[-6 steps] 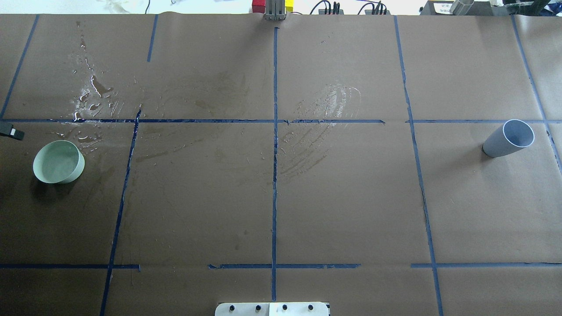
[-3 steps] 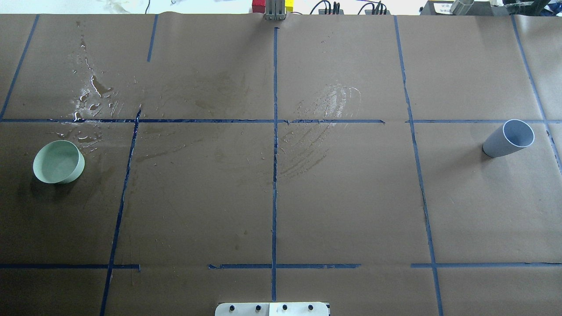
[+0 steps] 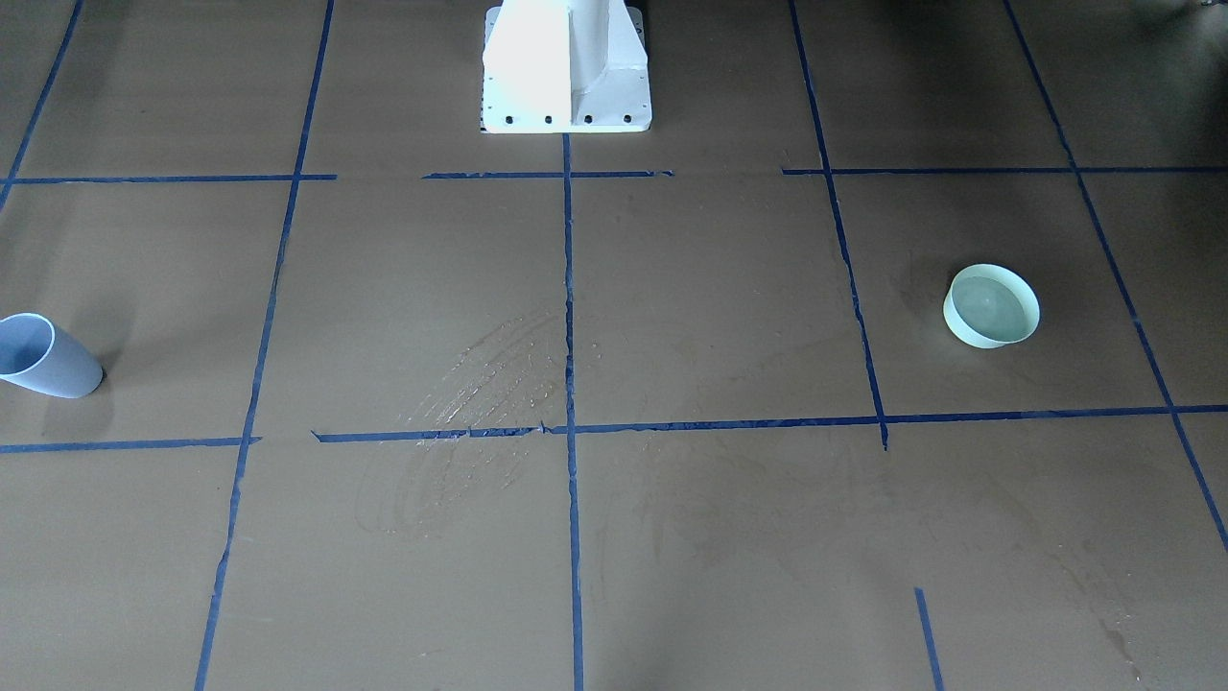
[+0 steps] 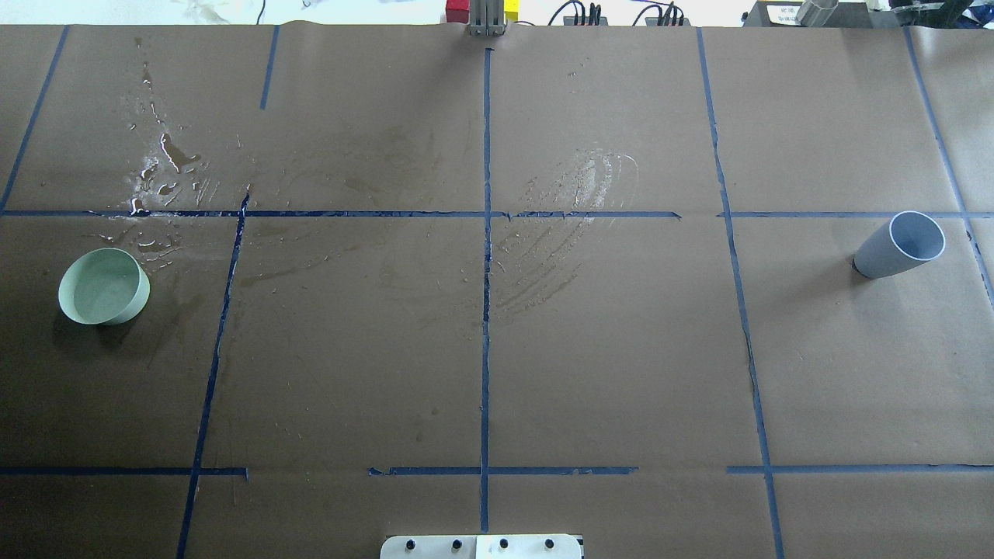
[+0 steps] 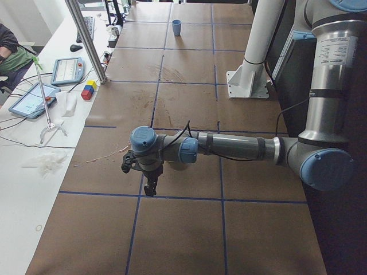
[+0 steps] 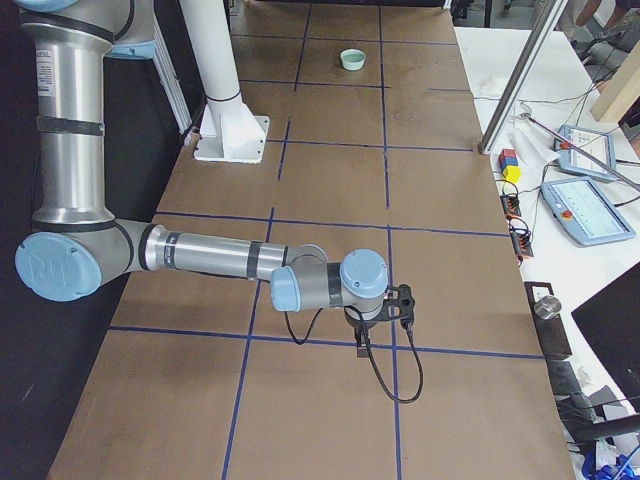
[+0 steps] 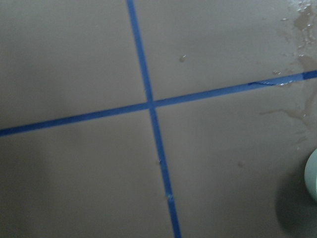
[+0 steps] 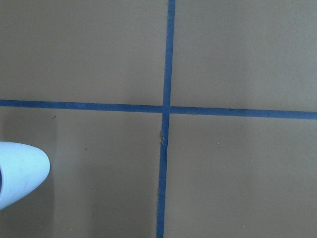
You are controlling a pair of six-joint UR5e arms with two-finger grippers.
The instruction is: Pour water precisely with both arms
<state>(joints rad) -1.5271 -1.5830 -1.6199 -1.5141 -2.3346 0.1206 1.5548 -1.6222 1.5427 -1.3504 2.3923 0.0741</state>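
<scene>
A pale green bowl [image 4: 103,286] stands at the table's left, holding a shallow pool of water [image 3: 990,307]. A grey-blue cup [image 4: 901,244] stands upright at the far right. Neither gripper shows in the overhead or front views. In the exterior left view my left gripper [image 5: 151,188] hangs well above the table on the near arm. In the exterior right view my right gripper [image 6: 362,340] hangs well above the table on the near arm. I cannot tell whether either is open or shut. The bowl's rim [image 7: 312,176] shows in the left wrist view, the cup [image 8: 20,173] in the right wrist view.
Spilled water [image 4: 163,167] glints on the brown table cover behind the bowl, and dried smears [image 4: 575,194] lie near the centre. Blue tape lines cross the table. The white pedestal [image 3: 566,67] stands at the robot's side. Tablets and coloured blocks [image 5: 88,90] lie beyond the far edge.
A black gripper tip that showed at the overhead view's left edge a second ago has left that view. The bowl and the cup have not moved.
</scene>
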